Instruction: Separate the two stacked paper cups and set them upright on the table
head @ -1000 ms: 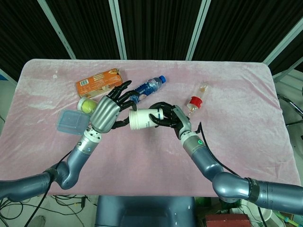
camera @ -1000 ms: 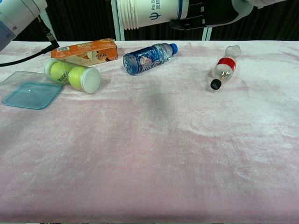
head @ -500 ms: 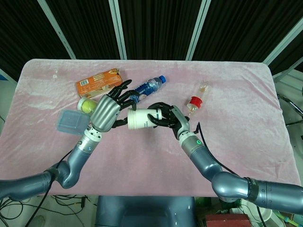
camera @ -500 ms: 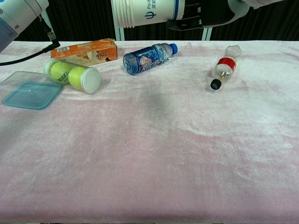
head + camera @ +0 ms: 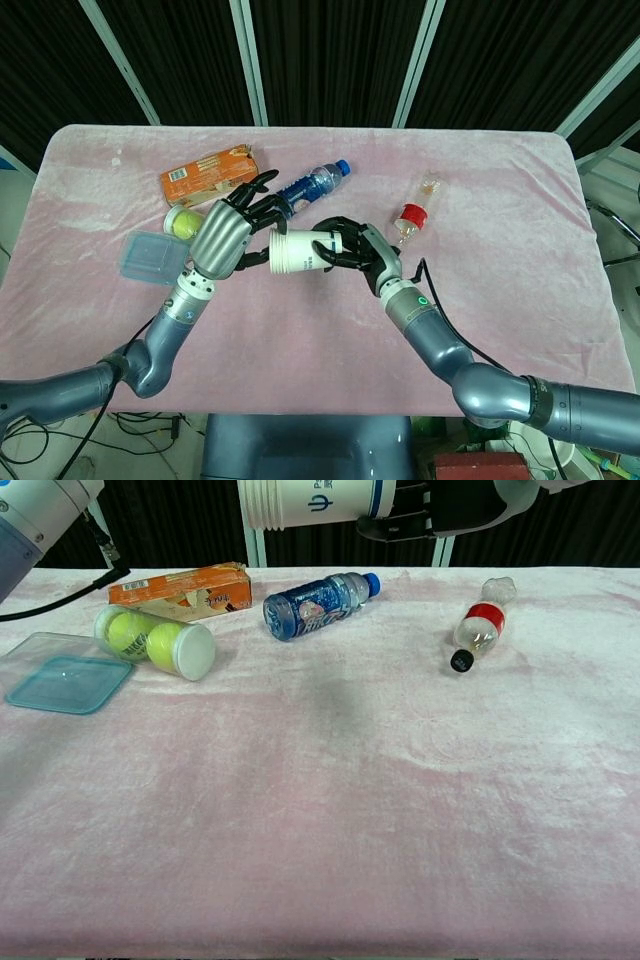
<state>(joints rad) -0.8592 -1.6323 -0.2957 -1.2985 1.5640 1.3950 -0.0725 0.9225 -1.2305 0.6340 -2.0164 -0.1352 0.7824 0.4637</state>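
Observation:
The two stacked white paper cups point(image 5: 298, 250) lie sideways in the air above the table, rims pointing left; the chest view shows them point(image 5: 312, 500) at its top edge. My right hand point(image 5: 358, 252) grips the cups' base end, its dark fingers wrapped around the wall. My left hand point(image 5: 228, 233) is at the rim end with its fingers spread around and touching the rim. In the chest view only the right hand's fingers point(image 5: 420, 510) and part of the left arm show.
On the pink cloth point(image 5: 320, 330) behind the hands lie an orange box point(image 5: 205, 172), a blue-capped bottle point(image 5: 315, 181), a tube of tennis balls point(image 5: 155, 640), a blue lid point(image 5: 148, 258) and a red-labelled bottle point(image 5: 415, 212).
The cups and both hands have hardly moved; the left hand's fingers have closed in nearer the rim.

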